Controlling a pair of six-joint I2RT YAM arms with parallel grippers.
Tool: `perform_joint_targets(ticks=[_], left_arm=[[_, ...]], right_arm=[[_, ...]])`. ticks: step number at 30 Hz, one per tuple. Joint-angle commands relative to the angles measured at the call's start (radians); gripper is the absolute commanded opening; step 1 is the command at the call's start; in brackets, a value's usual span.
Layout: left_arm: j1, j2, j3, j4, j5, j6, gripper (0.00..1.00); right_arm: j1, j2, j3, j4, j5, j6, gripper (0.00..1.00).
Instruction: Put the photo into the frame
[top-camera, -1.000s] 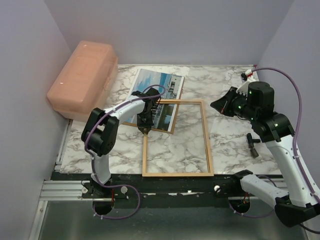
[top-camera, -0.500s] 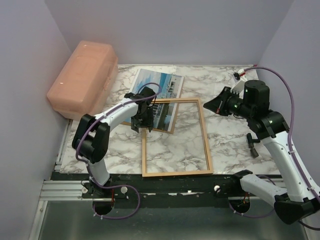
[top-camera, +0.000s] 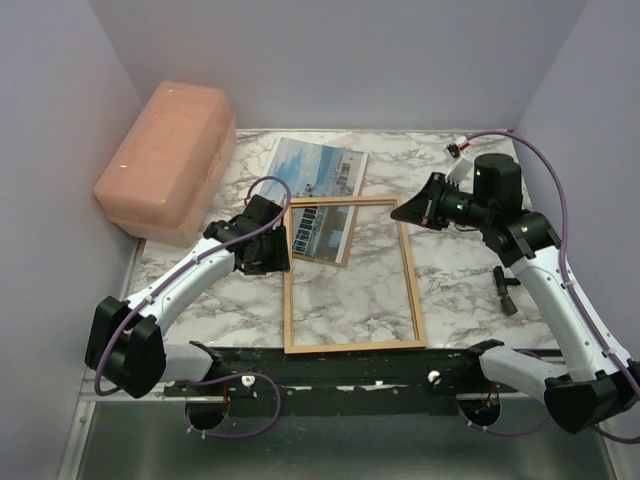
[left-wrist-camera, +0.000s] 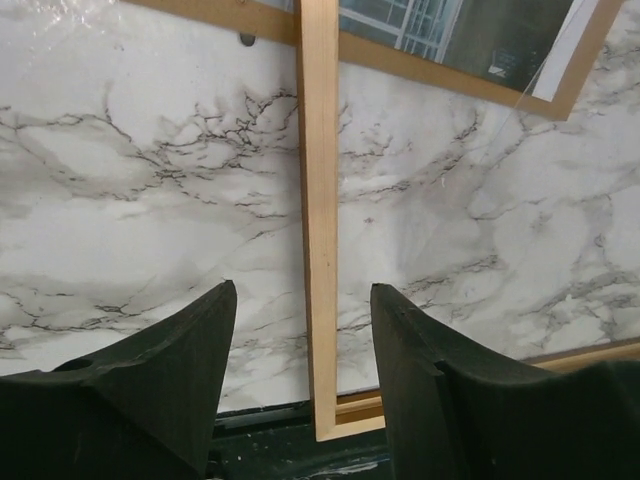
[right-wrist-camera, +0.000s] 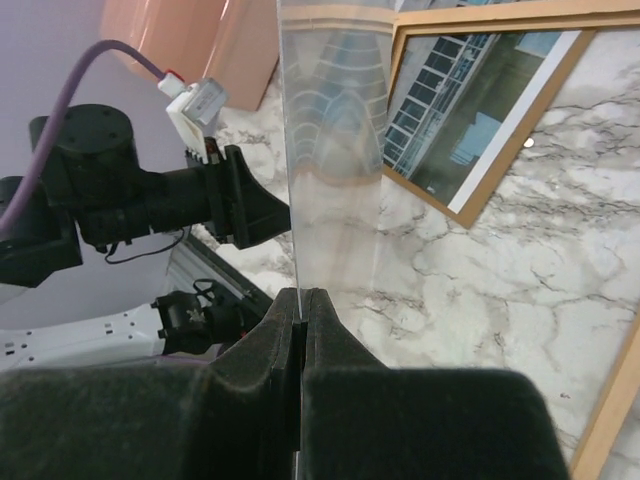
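The photo (top-camera: 315, 168) lies flat on the table (top-camera: 460, 270) at upper centre of the top view, resting on a brown board (left-wrist-camera: 450, 79). The frame (top-camera: 350, 348) is laid over them. Its top bar crosses the print, so the sky part shows above the bar and the building part inside the frame's upper left corner. The rest of the frame's opening shows bare marble.

The left wrist view gives what the top view cannot. The board's edge runs as a brown strip below and to the right of the print's white border, and the frame's left bar passes over that strip. It also shows the left hand (left-wrist-camera: 302, 300) spread wide and holding nothing, one finger on each side of that bar and above the table. From above, this hand sits just left of the frame's upper left corner.

The right hand (top-camera: 405, 213) is near the frame's upper right corner. Only the right wrist view shows its grip: the fingers (right-wrist-camera: 270, 340) are pinched together on the edge of a clear sheet (right-wrist-camera: 335, 130) that stands up from them towards the top of the picture. The sheet is barely visible from above.

A pink box (top-camera: 165, 160) stands at the table's upper left, and a small dark object (top-camera: 507, 290) lies near the right edge.
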Motion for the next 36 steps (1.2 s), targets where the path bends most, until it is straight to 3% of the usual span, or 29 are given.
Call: perform_joint_targets(ticks=[1, 14, 36], left_arm=[[0.017, -0.041, -0.089, 0.081, 0.02, -0.021, 0.54], [0.017, 0.062, -0.137, 0.132, 0.04, -0.057, 0.35], [0.015, 0.157, -0.144, 0.17, 0.03, -0.068, 0.22]], right_arm=[[0.0, 0.027, -0.006, 0.084, -0.141, 0.037, 0.0], [-0.013, 0.116, -0.038, 0.072, -0.261, 0.057, 0.0], [-0.032, 0.183, -0.09, 0.049, -0.317, 0.081, 0.0]])
